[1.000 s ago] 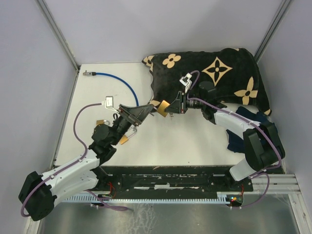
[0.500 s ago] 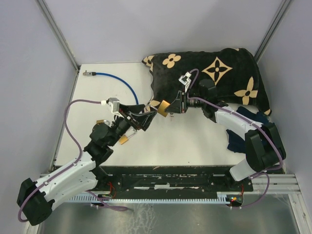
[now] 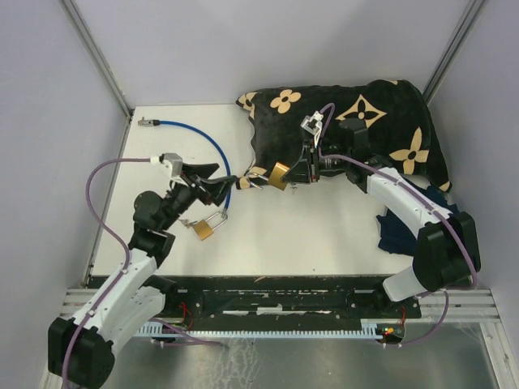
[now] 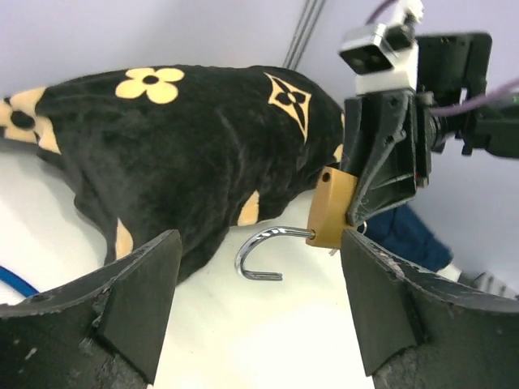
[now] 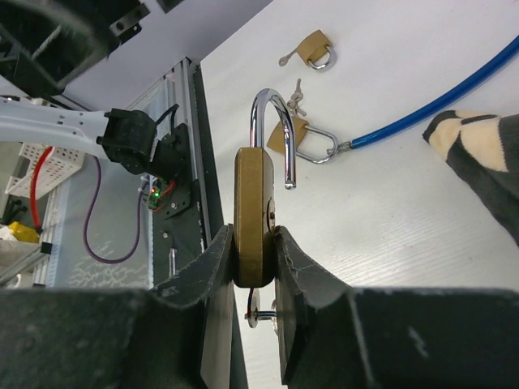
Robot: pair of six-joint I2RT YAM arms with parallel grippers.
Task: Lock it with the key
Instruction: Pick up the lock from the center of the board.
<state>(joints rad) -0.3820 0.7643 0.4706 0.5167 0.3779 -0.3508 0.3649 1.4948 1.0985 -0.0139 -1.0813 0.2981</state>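
A smooth blue cable [image 3: 207,142] is laid in a curve on the white table [image 3: 324,235], just left of the blanket [image 3: 365,121]. Near the blanket, the left gripper [image 3: 219,182] is held above the table, its black, rough-faced jaws spread wide with nothing between them. Just beside it a second padlock [image 3: 204,230] of brass is seen lying flat, its steel hoop meeting the cable's end, with small keys [image 5: 296,97] next to it. At the blanket's left edge a flat, rectangular brass padlock [image 5: 253,215] is pinched by its broad faces between the jaws of the right gripper [image 3: 296,174], clear of the table. Its polished, curved shackle [image 4: 259,255] is swung open. The blanket is black plush, patterned with tan flowers and stars, and is heaped at the table's back right corner. The table is enclosed by plain, pale lilac walls [image 3: 203,49]
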